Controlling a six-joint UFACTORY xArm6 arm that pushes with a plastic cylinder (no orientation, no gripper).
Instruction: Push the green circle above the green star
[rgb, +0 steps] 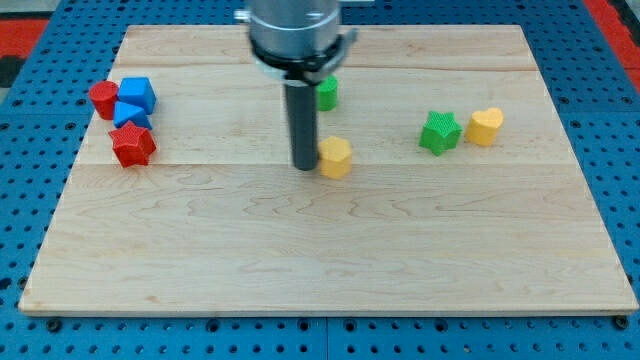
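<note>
The green circle lies near the board's top middle, partly hidden behind my rod. The green star lies to the view's right, well apart from the circle and a little lower. My tip rests on the board below the green circle, right beside the left side of a yellow hexagon block. Whether the tip touches the hexagon I cannot tell.
A yellow heart-like block sits just right of the green star. At the view's left lie a red cylinder, a blue cube, a blue triangular block and a red star, clustered together.
</note>
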